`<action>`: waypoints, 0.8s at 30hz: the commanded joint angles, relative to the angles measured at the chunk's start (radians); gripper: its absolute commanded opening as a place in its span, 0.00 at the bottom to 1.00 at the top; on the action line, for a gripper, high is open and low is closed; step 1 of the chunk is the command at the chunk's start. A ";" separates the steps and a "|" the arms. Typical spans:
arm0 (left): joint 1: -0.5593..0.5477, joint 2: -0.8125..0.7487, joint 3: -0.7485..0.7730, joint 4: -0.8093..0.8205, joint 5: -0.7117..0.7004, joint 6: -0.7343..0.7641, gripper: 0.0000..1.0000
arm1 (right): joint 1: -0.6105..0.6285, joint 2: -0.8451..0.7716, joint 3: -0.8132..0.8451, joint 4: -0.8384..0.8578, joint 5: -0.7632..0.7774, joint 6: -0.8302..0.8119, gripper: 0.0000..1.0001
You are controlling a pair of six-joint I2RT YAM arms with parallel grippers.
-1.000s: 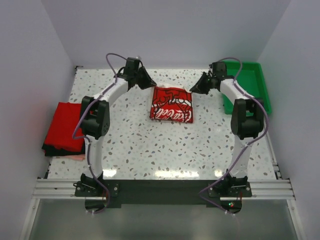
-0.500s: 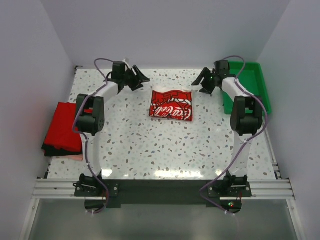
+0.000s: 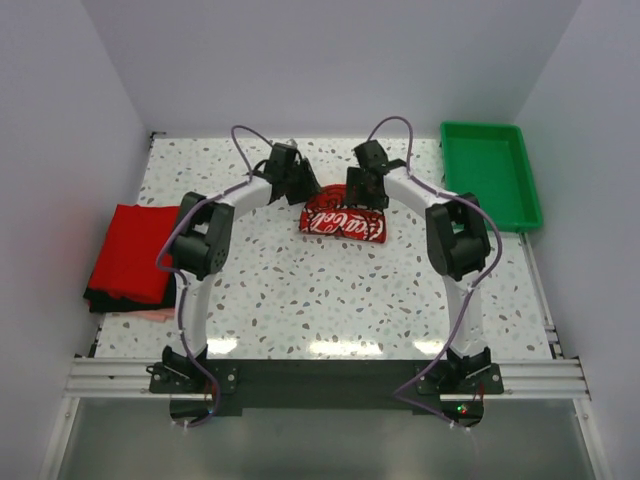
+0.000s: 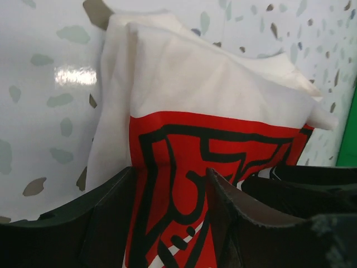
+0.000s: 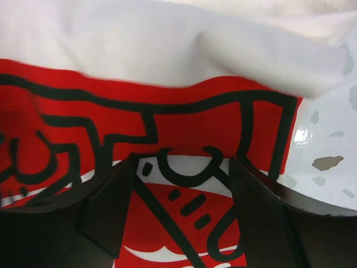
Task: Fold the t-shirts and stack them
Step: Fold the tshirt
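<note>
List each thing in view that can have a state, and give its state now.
cream-white t-shirt: folded, flat mid-table.
red t-shirt: folded, topping the pile at the left edge.
dark t-shirt: beneath the red one, only its edge showing.
green tray: empty.
left gripper: open, over the cream-white t-shirt.
right gripper: open, over the same shirt.

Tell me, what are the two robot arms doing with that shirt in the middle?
They're folding and stacking shirts. The left gripper and the right gripper both hang open over the far edge of the folded cream-white shirt with the red print. Neither has grabbed it. A pile topped by a red shirt lies at the left edge of the table; a green tray sits on the right.
</note>
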 commanded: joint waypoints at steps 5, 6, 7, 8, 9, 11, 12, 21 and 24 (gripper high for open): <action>-0.055 -0.081 -0.183 -0.049 -0.140 -0.036 0.43 | 0.047 -0.034 -0.120 -0.058 0.145 -0.055 0.72; -0.063 -0.101 -0.215 -0.039 -0.143 -0.055 0.41 | 0.057 -0.054 -0.187 -0.049 0.144 -0.049 0.72; -0.069 -0.121 -0.249 -0.036 -0.146 -0.065 0.39 | 0.075 -0.074 -0.222 -0.041 0.139 -0.046 0.72; -0.085 -0.167 -0.319 -0.029 -0.155 -0.076 0.35 | 0.083 -0.117 -0.254 -0.026 0.133 -0.043 0.72; -0.094 -0.193 -0.358 -0.013 -0.160 -0.097 0.34 | 0.095 -0.138 -0.319 -0.017 0.127 -0.032 0.72; -0.120 -0.276 -0.474 0.009 -0.169 -0.114 0.34 | 0.132 -0.187 -0.389 0.014 0.112 -0.027 0.72; -0.129 -0.306 -0.513 0.024 -0.169 -0.128 0.33 | 0.158 -0.235 -0.453 0.019 0.101 -0.012 0.71; -0.232 -0.716 -0.883 -0.014 -0.251 -0.203 0.34 | 0.311 -0.599 -0.794 0.082 0.001 0.108 0.71; -0.229 -0.808 -0.877 -0.081 -0.298 -0.168 0.40 | 0.313 -0.718 -0.774 0.027 0.027 0.106 0.73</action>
